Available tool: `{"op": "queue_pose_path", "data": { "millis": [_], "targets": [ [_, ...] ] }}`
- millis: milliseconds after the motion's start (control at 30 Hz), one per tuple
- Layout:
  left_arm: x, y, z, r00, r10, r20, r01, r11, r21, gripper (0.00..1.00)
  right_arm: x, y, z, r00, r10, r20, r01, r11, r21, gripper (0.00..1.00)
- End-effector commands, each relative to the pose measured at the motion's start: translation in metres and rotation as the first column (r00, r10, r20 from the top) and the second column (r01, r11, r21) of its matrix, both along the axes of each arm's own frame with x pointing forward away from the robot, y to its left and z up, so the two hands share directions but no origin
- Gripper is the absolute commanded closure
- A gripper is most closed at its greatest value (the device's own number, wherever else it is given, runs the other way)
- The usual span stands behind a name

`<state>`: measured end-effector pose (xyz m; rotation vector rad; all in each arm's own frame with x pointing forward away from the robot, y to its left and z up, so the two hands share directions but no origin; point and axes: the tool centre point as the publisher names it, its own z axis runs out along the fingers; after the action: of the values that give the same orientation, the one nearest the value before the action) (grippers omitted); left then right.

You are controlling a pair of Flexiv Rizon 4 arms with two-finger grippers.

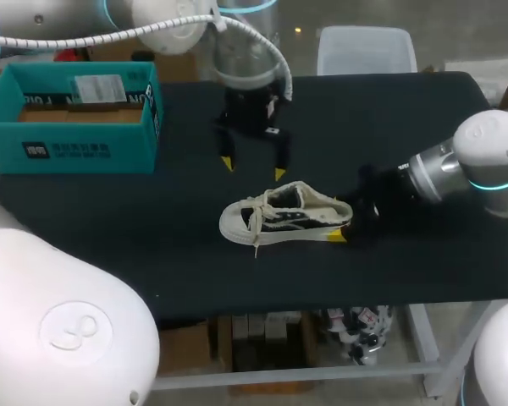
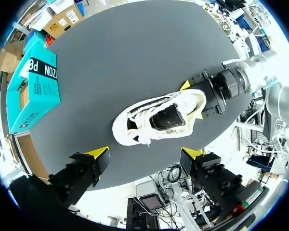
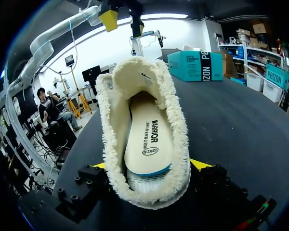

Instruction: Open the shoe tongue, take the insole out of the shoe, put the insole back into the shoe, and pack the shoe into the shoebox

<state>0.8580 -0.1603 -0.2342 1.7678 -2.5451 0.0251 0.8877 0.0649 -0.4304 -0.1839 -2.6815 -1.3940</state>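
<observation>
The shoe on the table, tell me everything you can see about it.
The shoe is a cream low-top with dark side panels, a fleecy lining and loose laces. Its pale printed insole lies inside. It stands upright on the black table, toe toward the shoebox side, heel clamped by the right gripper. Nothing else touches it.

We log one non-task item: the table (image 1: 135,211). Its top is dark and matte, and its near edge runs straight between both corners.
</observation>
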Motion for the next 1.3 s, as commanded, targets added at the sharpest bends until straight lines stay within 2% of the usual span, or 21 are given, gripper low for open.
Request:
{"op": "queue_pose_path", "data": {
  "millis": [33,100,200,267,467,633,733,833,900,1133,1300],
  "targets": [
    [-0.004,-0.031,-0.008,1.000,-0.007,0.016,0.005,0.995,0.095,0.00,-0.003,-0.001,-0.008,1.000,0.001,-0.002,-0.001,1.000,0.002,1.00],
    [-0.001,-0.038,-0.013,1.000,-0.004,0.018,0.002,0.993,0.114,0.00,-0.003,-0.001,-0.008,1.000,0.001,-0.002,-0.001,1.000,0.002,1.00],
    [0.008,-0.042,-0.021,1.000,0.013,-0.014,-0.011,0.992,0.124,0.00,-0.003,-0.001,-0.008,1.000,0.001,-0.002,-0.001,1.000,0.002,1.00],
    [0.015,-0.044,-0.025,0.998,0.027,-0.058,-0.021,0.994,0.109,0.00,-0.003,-0.001,-0.008,1.000,0.001,-0.002,-0.001,1.000,0.002,1.00],
    [0.028,-0.055,-0.041,0.992,0.065,-0.105,-0.049,0.988,0.148,0.00,-0.003,-0.001,-0.008,1.000,0.001,-0.002,-0.001,1.000,0.002,1.00],
    [0.025,-0.066,-0.047,0.993,0.080,-0.088,-0.062,0.980,0.191,0.01,-0.003,-0.001,-0.008,1.000,0.001,-0.002,-0.001,1.000,0.002,1.00],
    [0.022,-0.070,-0.051,0.993,0.102,-0.056,-0.087,0.972,0.217,0.07,-0.003,-0.001,-0.008,1.000,0.001,-0.002,-0.001,1.000,0.002,1.00],
    [0.022,-0.072,-0.055,0.992,0.122,-0.044,-0.108,0.966,0.233,0.30,-0.003,-0.001,-0.008,1.000,0.001,-0.002,-0.001,1.000,0.002,1.00],
    [0.021,-0.072,-0.058,0.990,0.138,-0.035,-0.125,0.960,0.250,0.33,-0.003,-0.001,-0.008,1.000,0.001,-0.002,-0.001,1.000,0.002,1.00],
    [0.015,-0.069,-0.067,0.986,0.165,-0.023,-0.153,0.952,0.267,0.39,-0.003,-0.001,-0.008,1.000,0.001,-0.002,-0.001,1.000,0.002,1.00],
    [0.015,-0.069,-0.073,0.984,0.176,-0.015,-0.165,0.948,0.273,0.38,-0.003,-0.001,-0.008,1.000,0.001,-0.002,-0.001,1.000,0.002,1.00]
  ]
}}
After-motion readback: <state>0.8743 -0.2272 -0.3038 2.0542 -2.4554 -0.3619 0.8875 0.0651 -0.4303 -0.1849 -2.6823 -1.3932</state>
